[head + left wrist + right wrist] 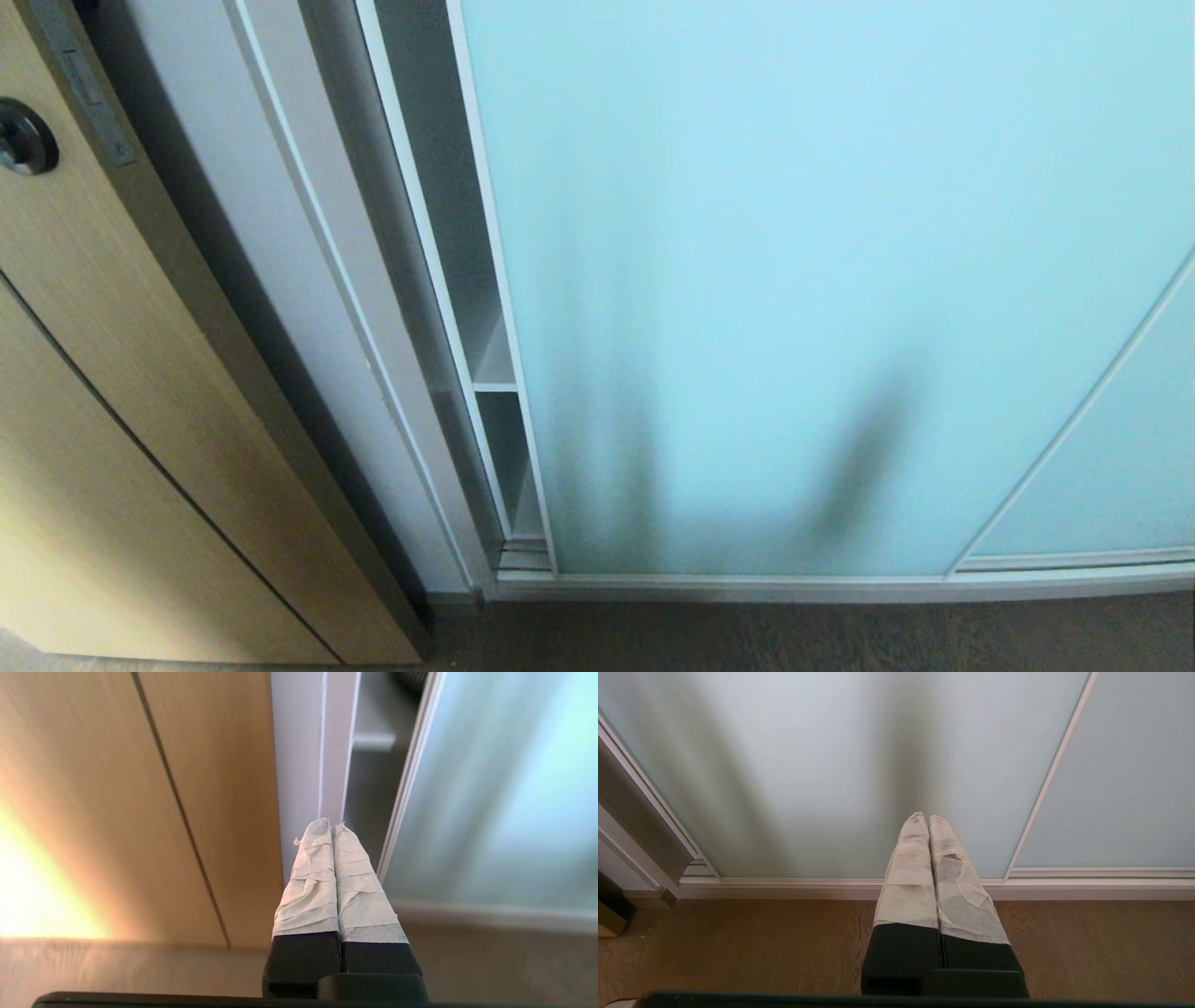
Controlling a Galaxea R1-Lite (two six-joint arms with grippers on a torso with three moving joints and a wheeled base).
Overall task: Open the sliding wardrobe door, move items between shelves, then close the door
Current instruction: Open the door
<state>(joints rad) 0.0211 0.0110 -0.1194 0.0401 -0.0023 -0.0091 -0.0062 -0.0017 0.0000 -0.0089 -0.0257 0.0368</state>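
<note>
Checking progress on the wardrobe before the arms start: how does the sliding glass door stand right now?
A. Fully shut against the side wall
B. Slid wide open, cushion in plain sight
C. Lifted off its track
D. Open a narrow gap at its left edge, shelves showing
D: the head view shows a slim gap between the sliding door and the white side wall, with a shelf visible inside it.

Two frosted glass panels, one wooden door, perhaps two shelves.
</note>
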